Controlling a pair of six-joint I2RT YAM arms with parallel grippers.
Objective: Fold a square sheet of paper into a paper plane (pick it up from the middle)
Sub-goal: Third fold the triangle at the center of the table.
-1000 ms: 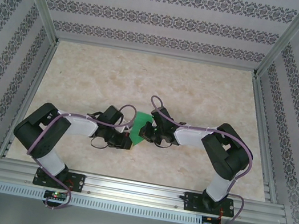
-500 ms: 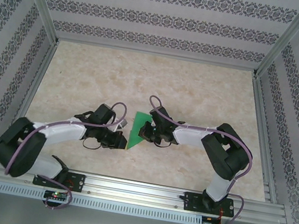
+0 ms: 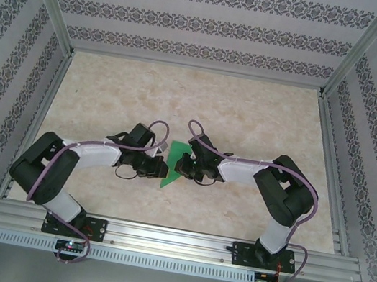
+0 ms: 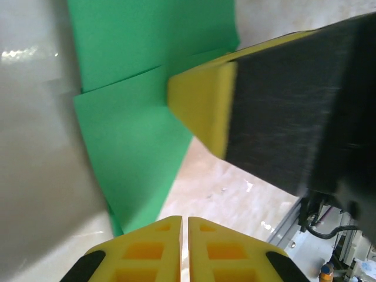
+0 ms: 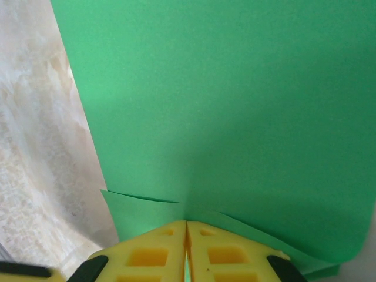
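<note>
The square sheet of paper (image 3: 167, 178) is bright green and folded into overlapping layers; it lies flat between the two grippers near the table's middle front. My right gripper (image 5: 187, 222) is shut on its lower edge, and the green sheet (image 5: 235, 106) lies flat ahead of the fingers. My left gripper (image 4: 184, 218) is shut with nothing between its pads. The paper's (image 4: 135, 153) lower tip sits just left of its fingertips. The right gripper's yellow finger (image 4: 202, 106) presses the paper from the other side. From above, the left gripper (image 3: 159, 169) and right gripper (image 3: 178, 164) face each other across the sheet.
The marble-patterned table (image 3: 195, 105) stretches open behind and beside the arms. An aluminium rail (image 3: 171, 239) runs along the near edge, and patterned walls with metal posts (image 3: 56, 23) enclose the workspace.
My left arm shifted and rose a little, its gripper staying close beside the paper. The right arm held the paper almost still.
</note>
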